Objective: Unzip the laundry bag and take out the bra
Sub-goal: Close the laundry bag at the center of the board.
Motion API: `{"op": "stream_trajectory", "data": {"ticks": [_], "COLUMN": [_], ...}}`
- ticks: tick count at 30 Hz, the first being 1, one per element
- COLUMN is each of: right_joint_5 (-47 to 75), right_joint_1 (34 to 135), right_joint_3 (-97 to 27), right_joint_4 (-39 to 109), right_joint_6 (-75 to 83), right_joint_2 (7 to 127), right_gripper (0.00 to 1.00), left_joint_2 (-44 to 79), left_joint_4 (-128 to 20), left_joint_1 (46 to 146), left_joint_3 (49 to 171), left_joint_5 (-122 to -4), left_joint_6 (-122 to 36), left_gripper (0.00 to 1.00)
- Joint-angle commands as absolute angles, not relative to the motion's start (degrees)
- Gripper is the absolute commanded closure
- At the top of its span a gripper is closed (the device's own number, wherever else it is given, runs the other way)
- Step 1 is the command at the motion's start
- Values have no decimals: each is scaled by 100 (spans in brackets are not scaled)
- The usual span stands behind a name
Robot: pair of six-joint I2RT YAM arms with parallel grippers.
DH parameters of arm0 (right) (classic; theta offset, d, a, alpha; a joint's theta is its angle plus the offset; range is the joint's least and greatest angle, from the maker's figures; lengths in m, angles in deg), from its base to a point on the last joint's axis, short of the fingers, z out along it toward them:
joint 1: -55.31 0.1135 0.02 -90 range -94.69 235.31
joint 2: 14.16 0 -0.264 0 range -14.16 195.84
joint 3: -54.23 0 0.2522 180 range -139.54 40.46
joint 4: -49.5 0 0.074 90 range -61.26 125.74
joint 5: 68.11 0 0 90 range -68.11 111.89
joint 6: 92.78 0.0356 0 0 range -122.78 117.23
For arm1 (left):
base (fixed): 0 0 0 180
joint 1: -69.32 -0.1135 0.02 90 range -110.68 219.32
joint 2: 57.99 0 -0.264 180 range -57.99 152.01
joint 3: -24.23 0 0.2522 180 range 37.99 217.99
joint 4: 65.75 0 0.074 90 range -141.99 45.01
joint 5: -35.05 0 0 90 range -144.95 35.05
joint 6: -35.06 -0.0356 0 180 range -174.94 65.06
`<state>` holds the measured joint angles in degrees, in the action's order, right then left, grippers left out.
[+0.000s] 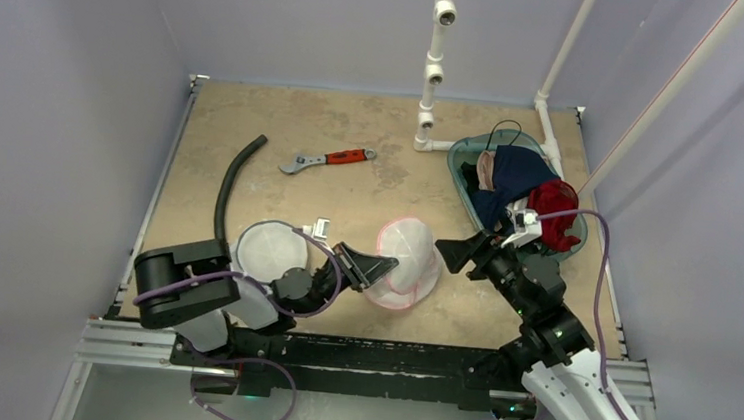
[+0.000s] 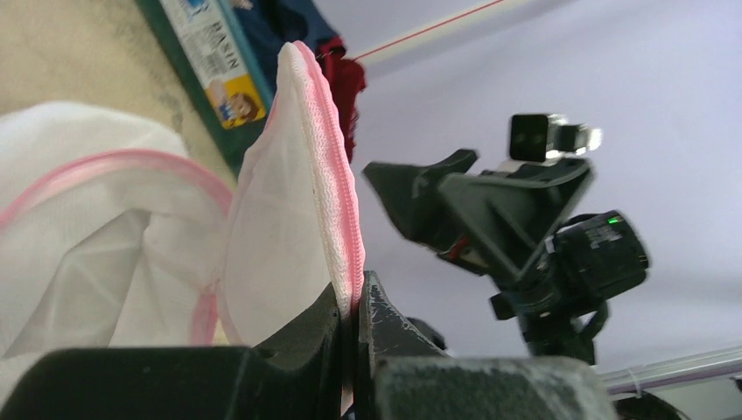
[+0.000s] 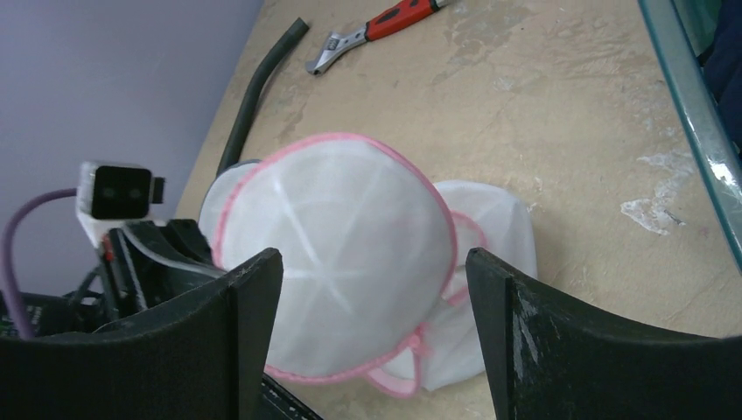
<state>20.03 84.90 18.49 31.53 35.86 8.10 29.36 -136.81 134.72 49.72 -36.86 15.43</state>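
Clamped on the pink zip seam (image 2: 346, 219), the left end effector (image 1: 384, 266) steadies the white mesh laundry bag (image 1: 409, 258) above the tan surface (image 1: 349, 198) while the spread right end effector (image 1: 450, 251) faces it, unzipping likely next requiring the zip pull.

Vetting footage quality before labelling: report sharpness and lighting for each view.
Top external: even light, sharp throughout, faint shadows. Left wrist: the left gripper blurs near the lens, the laundry bag seam is crisp. Right wrist: bag and table sharp, no glare.
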Motion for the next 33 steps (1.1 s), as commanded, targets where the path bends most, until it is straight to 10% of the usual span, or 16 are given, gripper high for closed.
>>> {"op": "stream_trajectory", "data": {"ticks": [1,10,16,22,33], "right_joint_5": [2172,2155,2169,2169,2203], "right_joint_1": [8493,8493,8493,8493,8493], "right_joint_3": [1518,1665,1656,1630,1469], "right_joint_4": [2973,2888,2876,2862,2990], "right_joint_6": [3701,3873,3862,3838,3524], "right_joint_2": [700,656,685,709,1027], "right_gripper": [20,20,20,20,20], "left_joint_2": [3509,4237,4072,2672,-97], "left_joint_4": [-15110,-15387,-14735,-12307,-6861], "left_joint_1": [13616,13660,13659,13671,13755], "left_joint_3": [5145,5190,4970,5152,6274], "left_joint_5": [-3843,-3851,-3698,-3661,-3210], "left_joint_6": [1957,2102,1938,1398,79], "left_gripper": [100,100,58,29,23]}}
